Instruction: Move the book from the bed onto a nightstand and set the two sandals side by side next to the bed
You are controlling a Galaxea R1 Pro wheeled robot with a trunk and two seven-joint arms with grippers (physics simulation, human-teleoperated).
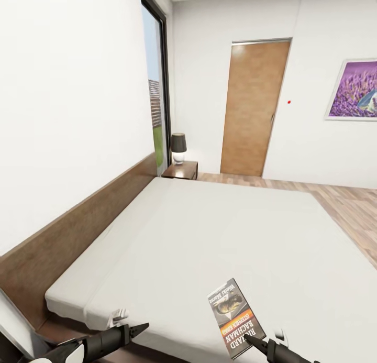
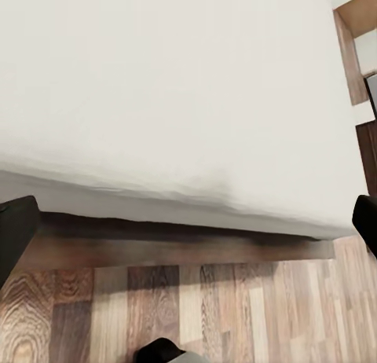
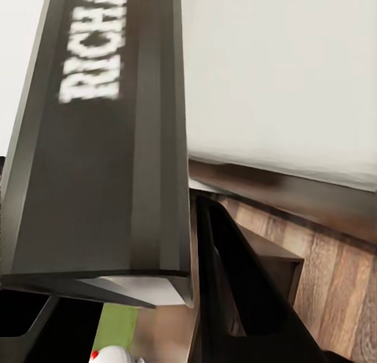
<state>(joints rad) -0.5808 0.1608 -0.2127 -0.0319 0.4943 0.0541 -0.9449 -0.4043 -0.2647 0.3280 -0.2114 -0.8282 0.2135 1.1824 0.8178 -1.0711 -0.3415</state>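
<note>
Head view: book [image 1: 235,317] cover bears white caps "RICHARD BACHMAN", running across its width nr the lower end, beside an orange band w/ small lettering, illegible. Further small print at the cover's upper end, also illegible. Right wrist view: same book [image 3: 102,135], dark face, white caps "RICHA" legible; remainder cut by frame edge, slightly blurred.

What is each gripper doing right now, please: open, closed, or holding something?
Left gripper: open, holding nothing, beside the bed.
Right gripper: closed on the lower edge of the book, lifting it off the mattress.
</note>
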